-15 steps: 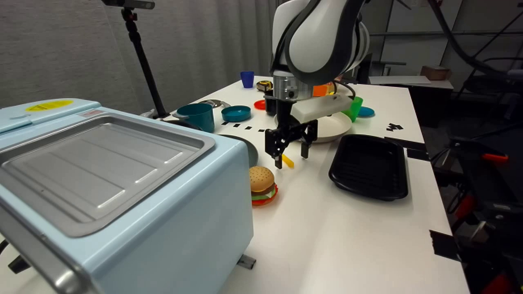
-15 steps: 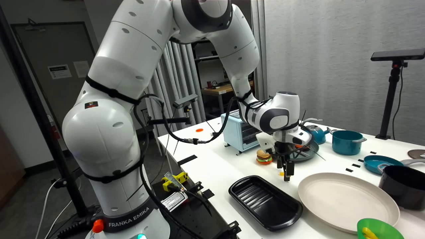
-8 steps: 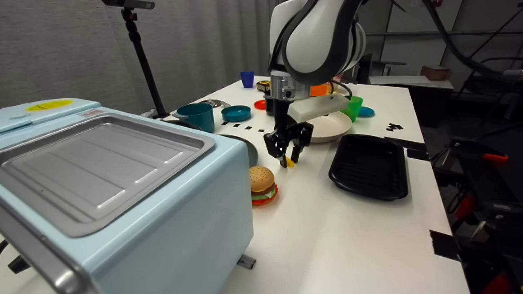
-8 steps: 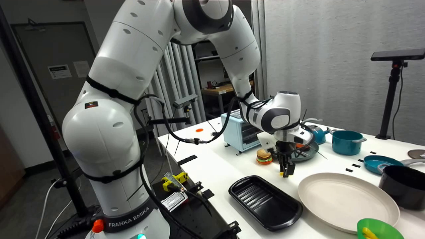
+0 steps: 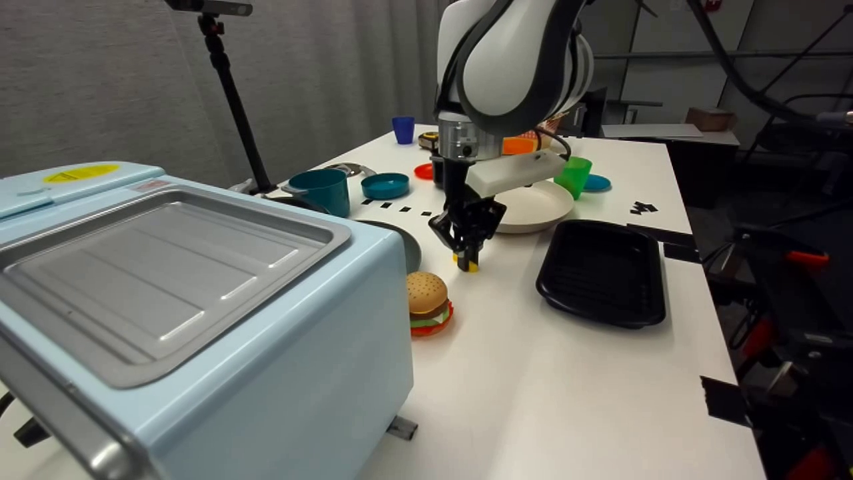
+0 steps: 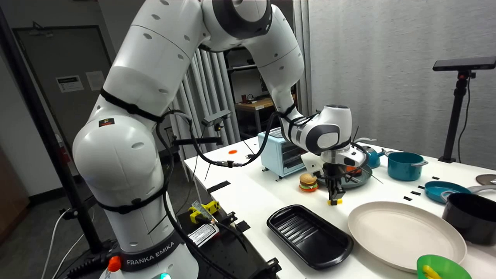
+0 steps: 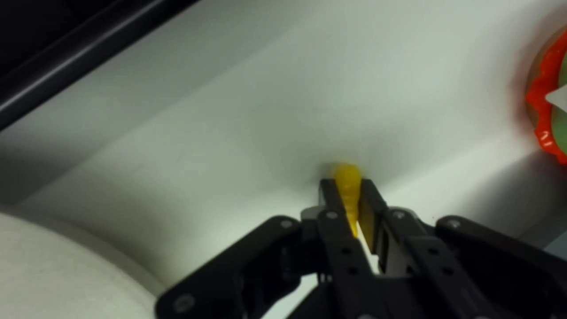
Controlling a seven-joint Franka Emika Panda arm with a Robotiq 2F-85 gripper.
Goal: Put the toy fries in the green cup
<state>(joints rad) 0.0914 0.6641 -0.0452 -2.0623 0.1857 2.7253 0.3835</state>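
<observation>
Pinching the toy fries [image 7: 349, 190] between its fingertips, the gripper [image 7: 347, 182] stands narrow over a white table [image 7: 212, 115] in the wrist view. The toy fries' long axis runs along the gap, one rounded end pointing out beyond the tips. A toy burger [image 7: 548, 102] sits at the right edge, a black tray [image 7: 79, 62] at far left, a pale plate [image 7: 57, 270] at near left.

In an exterior view, the toy fries run from far left to near right. A gray curtain [image 5: 320, 80] hangs along the room's far left; a light-blue toaster oven [image 5: 320, 320] fills the near left.

In an exterior view, the toy fries lie left to right at the tips; whether they touch the tabletop cannot be told. The green cup [image 6: 449, 267] stands at near right with a yellow toy piece [image 6: 431, 272] inside, the plate lying between cup and gripper. A teal pot [image 6: 405, 166] stands at far right.
</observation>
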